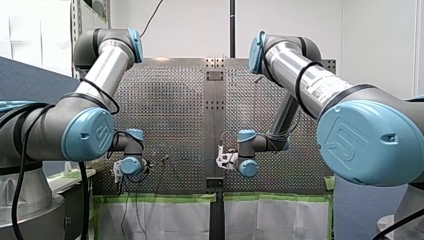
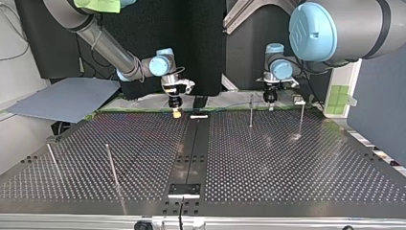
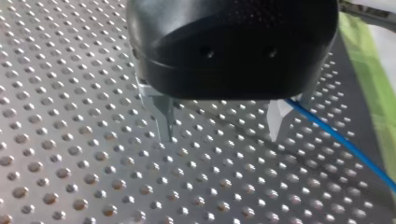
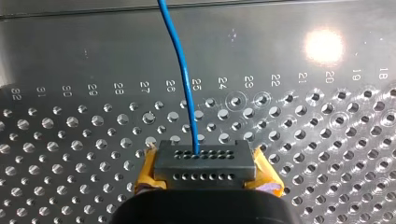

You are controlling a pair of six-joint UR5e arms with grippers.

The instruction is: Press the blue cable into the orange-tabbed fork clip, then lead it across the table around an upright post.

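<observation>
While my right pincer (image 4: pixel 204 164) is clamped on the dark connector block of the blue cable (image 4: pixel 185 79), which runs ahead over the table (image 4: pixel 70 140), my left pincer (image 3: pixel 220 135) stands open and empty, the cable lying just beside one finger. I judge the task barely begun: no clip shows, and the posts (image 2: pixel 250 111) look bare.

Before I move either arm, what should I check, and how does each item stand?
1. Right gripper shut on the dark connector block of the blue cable: ok.
2. Left gripper open, nothing between its fingers: ok.
3. Cable clear of the left gripper: it runs close beside one finger; contact cannot tell.
4. Orange-tabbed fork clip located: cannot tell; no view shows it plainly.
5. Cable seated in that clip: cannot tell.
6. Upright posts standing: ok.
</observation>
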